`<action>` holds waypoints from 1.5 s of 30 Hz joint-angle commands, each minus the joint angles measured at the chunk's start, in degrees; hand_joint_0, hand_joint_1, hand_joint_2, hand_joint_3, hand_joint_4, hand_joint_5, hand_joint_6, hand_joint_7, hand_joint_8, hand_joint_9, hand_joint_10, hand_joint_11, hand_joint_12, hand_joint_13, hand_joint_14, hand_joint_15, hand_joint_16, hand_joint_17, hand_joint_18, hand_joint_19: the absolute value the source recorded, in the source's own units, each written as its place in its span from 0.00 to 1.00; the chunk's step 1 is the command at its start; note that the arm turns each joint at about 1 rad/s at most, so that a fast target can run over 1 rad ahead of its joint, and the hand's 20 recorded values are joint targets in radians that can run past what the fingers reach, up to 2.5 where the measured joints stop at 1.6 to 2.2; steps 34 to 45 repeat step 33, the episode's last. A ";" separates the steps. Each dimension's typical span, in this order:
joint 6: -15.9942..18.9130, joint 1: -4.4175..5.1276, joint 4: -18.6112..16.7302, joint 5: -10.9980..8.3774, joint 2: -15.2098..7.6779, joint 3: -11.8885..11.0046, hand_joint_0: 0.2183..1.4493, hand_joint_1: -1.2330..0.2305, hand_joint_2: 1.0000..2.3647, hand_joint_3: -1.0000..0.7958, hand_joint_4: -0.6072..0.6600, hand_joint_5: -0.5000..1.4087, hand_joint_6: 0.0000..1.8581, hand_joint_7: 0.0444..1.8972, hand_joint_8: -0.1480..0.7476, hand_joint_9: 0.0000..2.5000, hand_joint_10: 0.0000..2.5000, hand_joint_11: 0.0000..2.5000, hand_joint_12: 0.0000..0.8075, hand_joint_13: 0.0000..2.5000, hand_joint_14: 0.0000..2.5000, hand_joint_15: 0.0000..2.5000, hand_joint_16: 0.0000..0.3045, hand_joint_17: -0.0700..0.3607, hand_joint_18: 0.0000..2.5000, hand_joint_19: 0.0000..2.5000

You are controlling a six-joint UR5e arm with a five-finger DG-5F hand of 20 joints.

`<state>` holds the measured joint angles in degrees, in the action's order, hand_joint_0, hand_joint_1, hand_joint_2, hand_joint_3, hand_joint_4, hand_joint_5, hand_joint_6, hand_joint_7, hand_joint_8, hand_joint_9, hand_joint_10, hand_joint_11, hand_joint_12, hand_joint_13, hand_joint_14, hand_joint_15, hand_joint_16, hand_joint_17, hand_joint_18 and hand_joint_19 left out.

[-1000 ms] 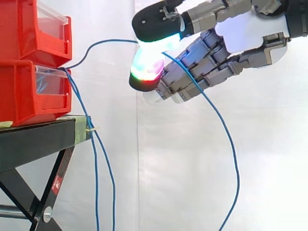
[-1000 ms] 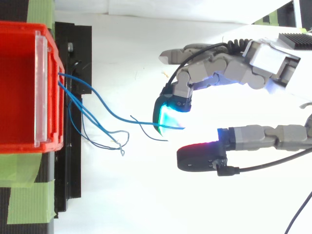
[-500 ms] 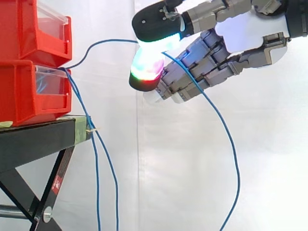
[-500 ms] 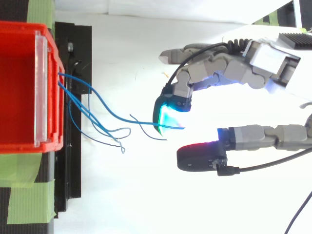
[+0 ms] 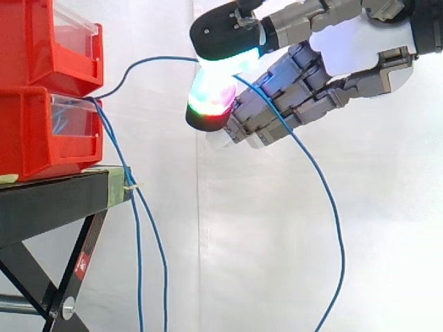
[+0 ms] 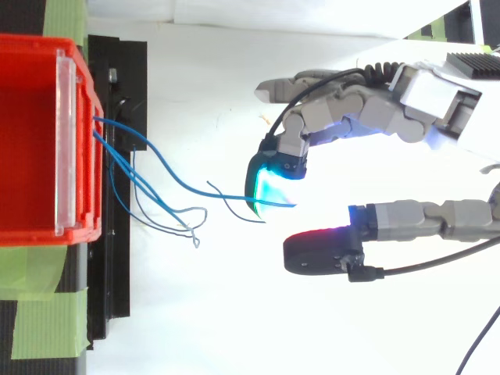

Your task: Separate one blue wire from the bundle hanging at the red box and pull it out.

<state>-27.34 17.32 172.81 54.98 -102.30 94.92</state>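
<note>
White curtain [image 5: 242,242] behind; your hand [image 5: 346,48], fingers [image 5: 304,66] curled, pinches one thin blue wire [image 5: 332,202], drooping slack, near glossy red bins [image 5: 41,131].

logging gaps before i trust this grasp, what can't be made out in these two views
- Side view: the stretch of the held blue wire inside the grip, covered by the glowing fingers of the hand.
- Side view: the lower ends of that wire and of the bundle, cut off by the bottom edge.
- Both views: where the wires are fixed in the red box, hidden by its front.
</note>
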 commanded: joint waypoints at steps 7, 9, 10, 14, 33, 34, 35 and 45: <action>0.00 0.00 -0.02 -0.04 0.00 0.00 0.32 0.34 0.02 0.53 0.57 0.17 0.43 0.56 0.49 0.25 0.00 0.19 0.43 0.07 0.00 0.07 0.17 0.43 0.03 0.09; 0.00 0.00 0.07 -0.04 0.00 0.00 0.32 0.34 0.02 0.53 0.57 0.17 0.43 0.56 0.49 0.25 0.00 0.19 0.43 0.07 0.00 0.07 0.17 0.43 0.03 0.09; 0.00 0.00 -0.02 -0.04 0.00 0.00 0.32 0.34 0.02 0.53 0.57 0.17 0.43 0.56 0.49 0.25 0.00 0.19 0.43 0.07 0.00 0.07 0.17 0.43 0.03 0.09; 0.00 0.00 -0.02 0.04 0.00 0.00 0.32 0.34 0.02 0.53 0.58 0.17 0.44 0.57 0.49 0.25 0.01 0.19 0.43 0.08 0.00 0.07 0.17 0.43 0.03 0.09; 0.00 0.00 -0.02 -0.04 0.00 0.00 0.33 0.34 0.02 0.52 0.58 0.17 0.44 0.56 0.49 0.25 0.01 0.18 0.43 0.08 0.00 0.07 0.17 0.43 0.04 0.10; 0.00 0.00 -0.02 -0.04 0.00 0.00 0.33 0.34 0.02 0.52 0.58 0.17 0.44 0.56 0.49 0.25 0.01 0.18 0.43 0.08 0.00 0.07 0.17 0.43 0.04 0.10; 0.00 0.00 -0.02 -0.04 0.00 0.00 0.33 0.34 0.02 0.52 0.58 0.17 0.44 0.56 0.49 0.25 0.01 0.18 0.43 0.08 0.00 0.07 0.17 0.43 0.04 0.10; 0.00 0.00 -0.02 -0.04 0.00 0.00 0.33 0.34 0.02 0.52 0.58 0.17 0.44 0.56 0.49 0.25 0.01 0.18 0.43 0.08 0.00 0.07 0.17 0.43 0.04 0.10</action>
